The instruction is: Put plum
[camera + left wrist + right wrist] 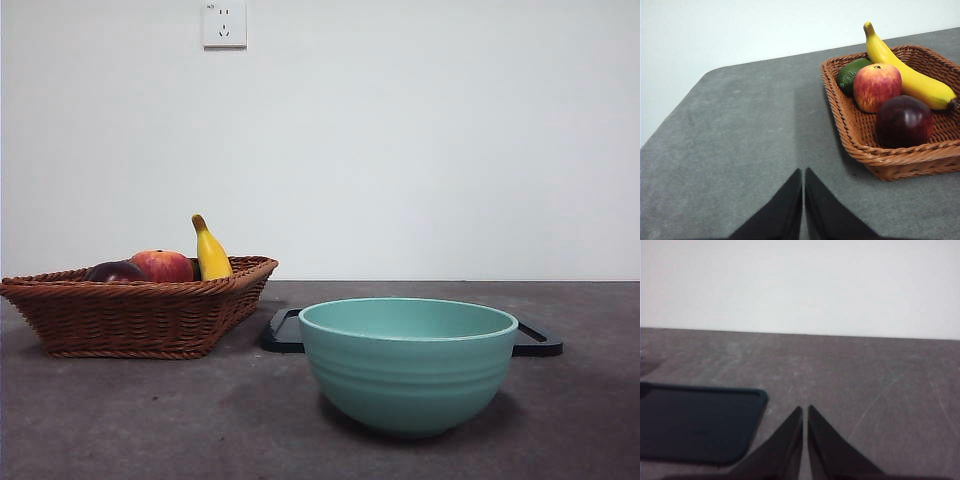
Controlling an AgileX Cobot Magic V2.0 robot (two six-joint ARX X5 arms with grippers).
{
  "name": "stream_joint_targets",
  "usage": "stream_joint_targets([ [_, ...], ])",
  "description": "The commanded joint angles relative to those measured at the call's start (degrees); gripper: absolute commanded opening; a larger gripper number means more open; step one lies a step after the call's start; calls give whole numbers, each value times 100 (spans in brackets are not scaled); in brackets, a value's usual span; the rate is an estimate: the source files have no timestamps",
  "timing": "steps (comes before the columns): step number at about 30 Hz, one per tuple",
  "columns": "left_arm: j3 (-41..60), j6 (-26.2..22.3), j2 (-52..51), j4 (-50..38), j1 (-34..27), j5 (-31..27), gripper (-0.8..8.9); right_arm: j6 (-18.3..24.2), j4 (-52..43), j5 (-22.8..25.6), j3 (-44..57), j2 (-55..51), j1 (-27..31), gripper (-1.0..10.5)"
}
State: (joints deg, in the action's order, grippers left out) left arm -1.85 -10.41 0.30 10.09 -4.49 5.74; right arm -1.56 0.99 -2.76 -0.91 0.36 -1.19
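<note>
Main risk from here as I see it: the plum (904, 121) sits packed in the wicker basket (890, 162), touching or nearly touching the red apple (877, 86) and with the banana (912, 75) lying just behind it; a grasp coming in with jaws spread could clip the apple or nudge the banana, or catch the basket's raised rim on the way down; the plum is smooth and glossy, so I'd judge a pinch off its middle likely to squirt it out sideways; the basket is light wicker and may slide on the table (740, 140) if bumped; a green fruit (850, 75) sits at the far corner, out of the way. The task doesn't say where the plum goes; the teal bowl (407, 365) out front or the dark tray (695, 427) behind it are the candidates, and picking the wrong one is another way to fail. Left gripper (803, 172) has its jaws pressed together, holding nothing, over bare table; the plum lies ahead of it and off to one side, well apart, in the near corner of the basket with the rim between them. Right gripper (805, 410) is likewise closed and empty, near the tray's corner, and its camera doesn't see the plum at all. In the front view the plum (115, 271) only shows as a dark hump above the basket rim, so I can't judge its depth there; neither arm appears in that view.
</note>
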Motion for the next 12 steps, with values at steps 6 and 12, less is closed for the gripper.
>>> stream_joint_targets([
  [6,118,42,-11,52,-15,-17,7,-122,883,26,28,-15,-17,7],
  [12,118,42,-11,52,-15,-17,7,-125,916,22,28,-15,-15,7],
])
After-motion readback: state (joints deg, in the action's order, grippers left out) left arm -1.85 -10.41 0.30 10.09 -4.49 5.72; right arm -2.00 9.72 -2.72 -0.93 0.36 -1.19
